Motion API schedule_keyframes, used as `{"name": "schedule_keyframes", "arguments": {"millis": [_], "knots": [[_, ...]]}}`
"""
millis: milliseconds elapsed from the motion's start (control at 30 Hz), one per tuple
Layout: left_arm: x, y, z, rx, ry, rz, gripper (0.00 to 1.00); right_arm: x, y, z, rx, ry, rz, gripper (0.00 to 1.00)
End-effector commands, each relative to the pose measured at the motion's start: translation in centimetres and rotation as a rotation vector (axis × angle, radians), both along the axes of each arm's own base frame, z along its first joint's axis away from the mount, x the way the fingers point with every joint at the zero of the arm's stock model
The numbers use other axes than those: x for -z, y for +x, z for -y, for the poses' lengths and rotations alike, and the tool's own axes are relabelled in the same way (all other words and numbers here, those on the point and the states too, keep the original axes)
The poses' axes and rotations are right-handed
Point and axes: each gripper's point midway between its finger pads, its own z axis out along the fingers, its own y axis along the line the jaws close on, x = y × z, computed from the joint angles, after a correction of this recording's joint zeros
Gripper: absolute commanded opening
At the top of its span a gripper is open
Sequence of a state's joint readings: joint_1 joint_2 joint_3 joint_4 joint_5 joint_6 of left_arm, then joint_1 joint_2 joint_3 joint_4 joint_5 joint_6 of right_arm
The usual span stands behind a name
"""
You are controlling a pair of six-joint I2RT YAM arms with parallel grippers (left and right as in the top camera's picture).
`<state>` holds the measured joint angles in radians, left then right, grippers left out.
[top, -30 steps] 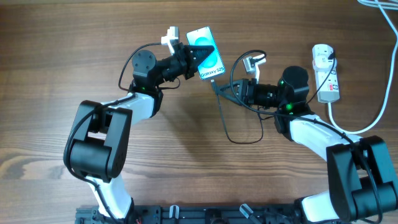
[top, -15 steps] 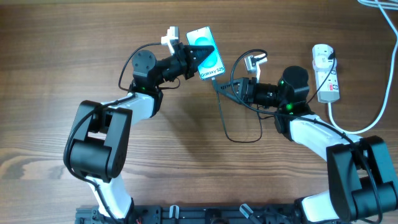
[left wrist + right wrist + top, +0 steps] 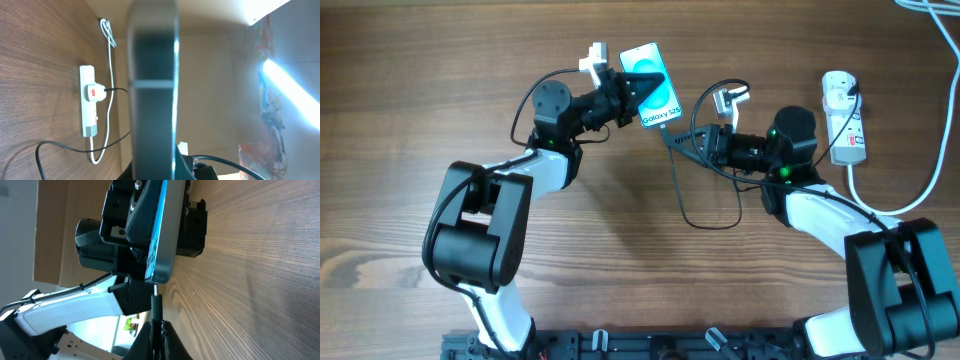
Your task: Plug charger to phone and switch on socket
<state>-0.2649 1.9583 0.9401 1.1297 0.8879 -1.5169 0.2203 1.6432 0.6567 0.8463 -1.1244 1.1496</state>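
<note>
Centrally, item one: phone, cyan screen facing up, dark text at the end nearer the right arm. It sits raised above the counter at upper centre, angled across the frame. Left jaws are clamped on it from its left side, dark fingers overlapping the screen's edge. The left wrist view shows only its dark, blurred edge filling the middle of the frame.

Item two: charger, thin black cable. Its free end is pinched in the right jaws, which are closed together on the connector. The connector points at the phone's text end. In the right wrist view its metal tip meets the phone's lower edge; whether it is seated in the port cannot be told. From there the cable drops toward the robot, loops across the wood and runs back under the right arm.

Item three: socket, white strip lying flat at the right of the counter, well apart from the phone and beyond the right arm. A plug sits in it. No jaws touch it.

Item four: white cord, thick, curving from the socket's near end out to the right edge.
</note>
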Motion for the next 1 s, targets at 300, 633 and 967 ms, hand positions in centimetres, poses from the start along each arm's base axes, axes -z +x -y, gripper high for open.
{"name": "schedule_keyframes", "arguments": {"millis": [300,633,967], "knots": [[-0.73,-0.18,0.78,0.029,0.015,0.066,0.04,-0.23,0.09,-0.08,-0.004,0.0,0.03,0.04],[-0.72,-0.07,0.38,0.029,0.017,0.068,0.04,-0.22,0.52,0.56,0.015,0.001,0.023,0.04],[-0.73,-0.05,0.37,0.029,0.016,0.066,0.04,0.45,0.47,0.62,0.016,-0.011,-0.01,0.04]]}}
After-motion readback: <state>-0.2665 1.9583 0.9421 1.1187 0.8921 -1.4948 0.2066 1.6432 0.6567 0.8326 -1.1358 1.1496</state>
